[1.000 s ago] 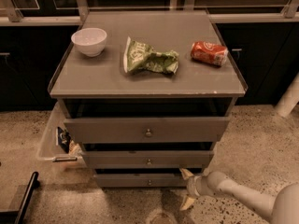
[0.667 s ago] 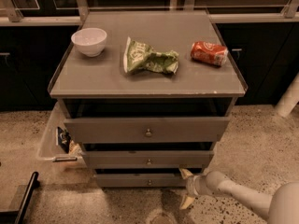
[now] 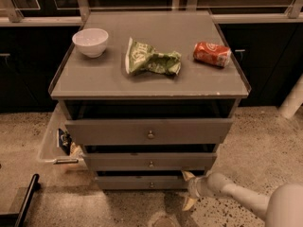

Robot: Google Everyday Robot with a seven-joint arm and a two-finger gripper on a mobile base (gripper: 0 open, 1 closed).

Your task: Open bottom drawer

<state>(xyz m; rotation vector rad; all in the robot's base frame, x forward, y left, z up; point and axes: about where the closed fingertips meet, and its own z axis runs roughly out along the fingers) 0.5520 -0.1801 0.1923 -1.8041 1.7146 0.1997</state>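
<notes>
The bottom drawer (image 3: 137,182) is the slimmest grey front, lowest of three, with a small round metal knob (image 3: 151,185) at its centre. It sits set back under the middle drawer (image 3: 149,161). My gripper (image 3: 188,189) is at the drawer's right end, low near the floor, with one pale finger (image 3: 187,175) at the drawer's upper right corner and the other (image 3: 188,204) below it. The fingers stand apart. The white arm runs off to the lower right.
The top drawer (image 3: 149,130) is pulled out furthest. On the cabinet top lie a white bowl (image 3: 90,41), a green chip bag (image 3: 150,58) and a red soda can (image 3: 212,54). A clear bin (image 3: 56,141) with items stands at the left. A black bar (image 3: 26,197) lies at the lower left.
</notes>
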